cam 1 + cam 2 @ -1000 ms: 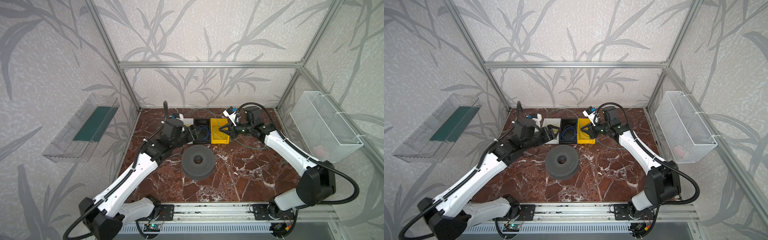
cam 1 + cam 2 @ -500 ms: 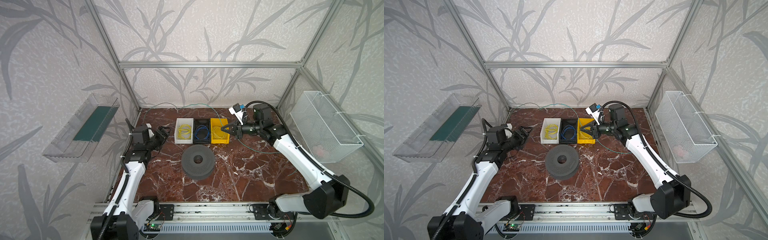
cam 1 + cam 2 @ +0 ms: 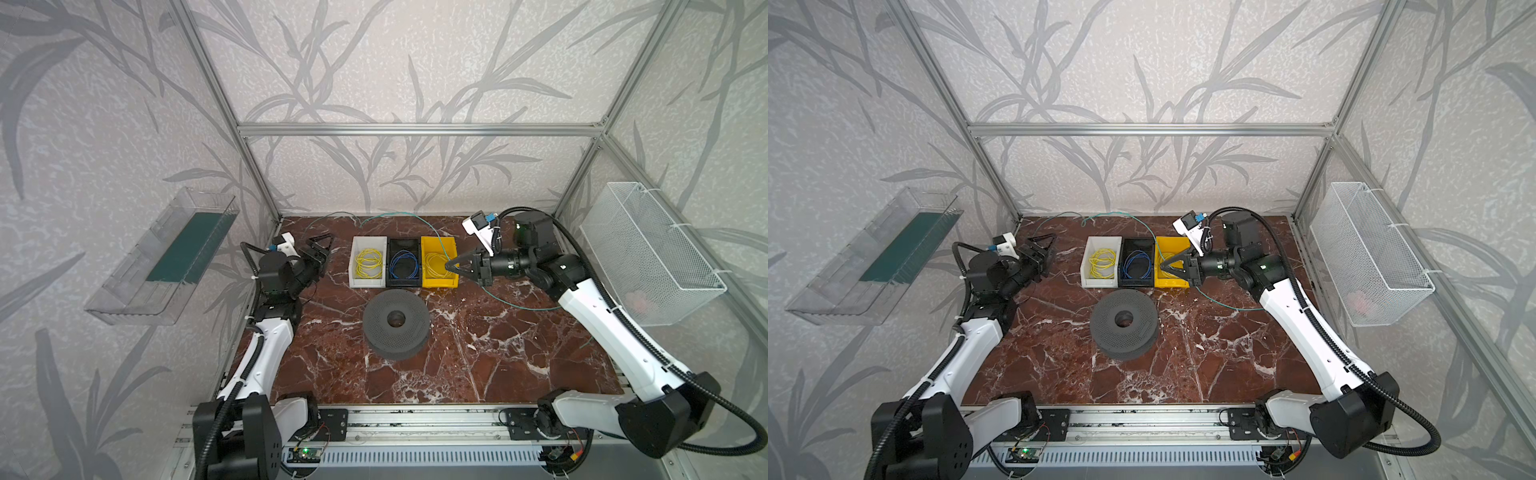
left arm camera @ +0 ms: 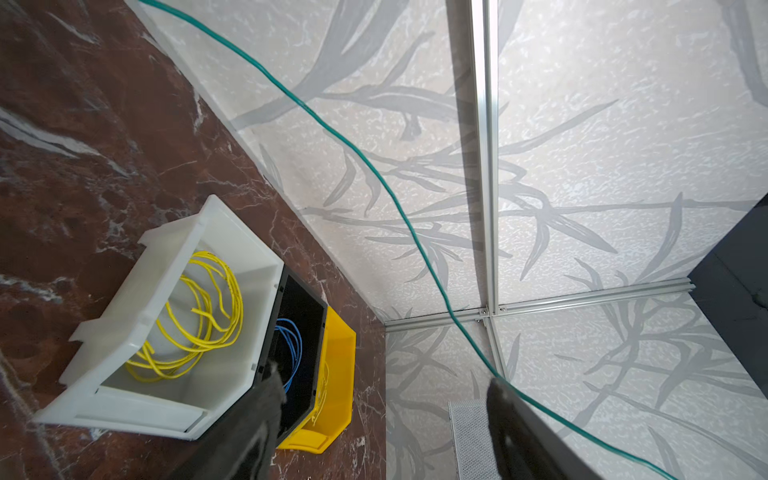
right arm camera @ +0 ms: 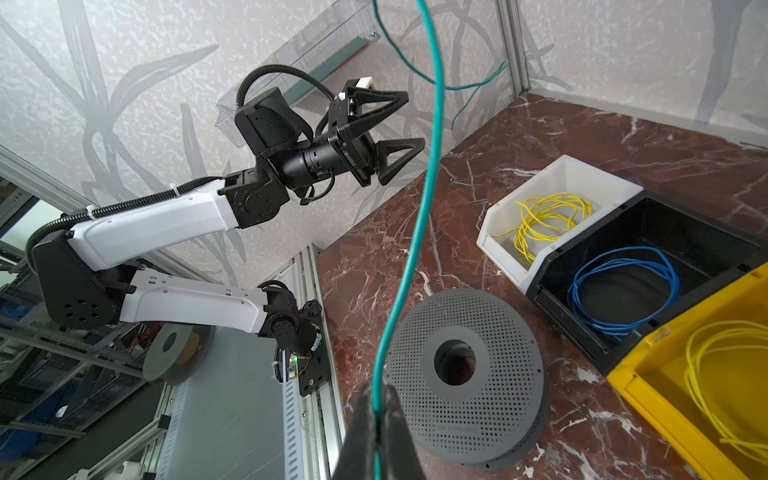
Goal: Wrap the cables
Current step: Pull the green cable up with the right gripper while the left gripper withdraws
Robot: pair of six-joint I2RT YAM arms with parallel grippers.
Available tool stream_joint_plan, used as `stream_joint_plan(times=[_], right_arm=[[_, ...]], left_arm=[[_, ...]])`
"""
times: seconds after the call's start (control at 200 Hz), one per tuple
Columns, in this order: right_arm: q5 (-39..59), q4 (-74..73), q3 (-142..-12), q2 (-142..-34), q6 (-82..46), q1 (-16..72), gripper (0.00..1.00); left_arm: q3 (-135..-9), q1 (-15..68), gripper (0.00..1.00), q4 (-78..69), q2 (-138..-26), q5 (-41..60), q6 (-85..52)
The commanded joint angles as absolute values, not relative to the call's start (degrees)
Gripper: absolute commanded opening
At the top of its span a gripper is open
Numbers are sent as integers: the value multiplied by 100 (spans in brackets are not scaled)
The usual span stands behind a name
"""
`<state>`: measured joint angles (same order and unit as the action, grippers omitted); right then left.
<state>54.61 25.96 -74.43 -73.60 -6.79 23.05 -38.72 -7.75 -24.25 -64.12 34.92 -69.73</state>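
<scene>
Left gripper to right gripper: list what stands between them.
Between left gripper and right gripper, both top views show three bins in a row: white bin, black bin, yellow bin.

Teal-green cable [image 5: 432,166], red-brown marble table [image 3: 498,353] (white veins), grey perforated spool [image 3: 413,334], yellow bin [image 3: 440,283]

The red-brown marble tabletop [image 3: 478,353] carries three open bins touching in a row near the middle of its far edge: a white bin [image 3: 365,284] toward the left edge, a black bin [image 3: 402,284], then a yellow bin [image 3: 439,284]. Just in front of them, near the centre, a dark-grey perforated spool [image 3: 380,330] lies flat. A stretch of the teal-green cable [image 3: 523,308] lies toward the right edge.
</scene>
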Motion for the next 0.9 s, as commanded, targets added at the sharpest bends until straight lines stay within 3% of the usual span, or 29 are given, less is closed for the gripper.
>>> stream_joint_plan(times=[0.0,0.625,0.76,0.895], right_arm=[[5625,2740,-7557,-7199,-751,2363,0],[6018,3241,-7210,-6672,-512,2601,0],[6025,3393,-7082,-6534,-390,2605,0],[5898,3489,-6955,-6447,-273,2602,0]], left_arm=[[-3761,-817,79,-3147,-6413,3597,-7304],[-4298,-817,83,-4917,-7930,3441,-7887],[-4468,-817,74,-5092,-8158,3404,-7960],[-4547,-817,51,-4894,-8093,3393,-7831]])
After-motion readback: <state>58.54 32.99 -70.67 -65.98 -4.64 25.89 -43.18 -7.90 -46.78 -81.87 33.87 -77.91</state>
